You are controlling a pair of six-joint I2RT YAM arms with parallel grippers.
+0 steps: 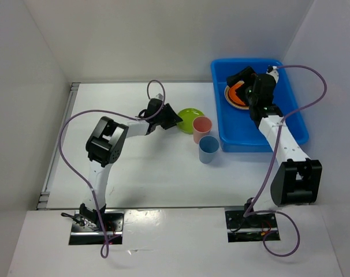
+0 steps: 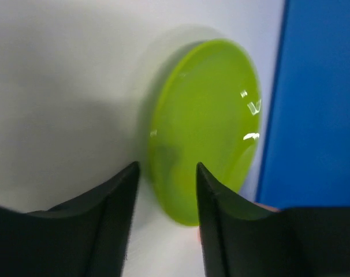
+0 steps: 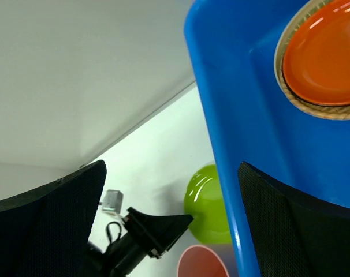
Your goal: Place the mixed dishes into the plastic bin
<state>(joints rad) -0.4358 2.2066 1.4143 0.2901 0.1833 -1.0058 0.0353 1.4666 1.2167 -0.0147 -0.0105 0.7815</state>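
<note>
While the left gripper has its jaws apart around the rim of the lime green plate, not pinching it, the right gripper hangs wide open and empty over the blue bin. Inside lies an orange plate on a woven tray. Just left of the bin, that green plate, the pink cup and the blue cup sit on the table, not in yet.

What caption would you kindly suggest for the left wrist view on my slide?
Left hand open around the edge of the lime green plate, blue bin alongside.
</note>
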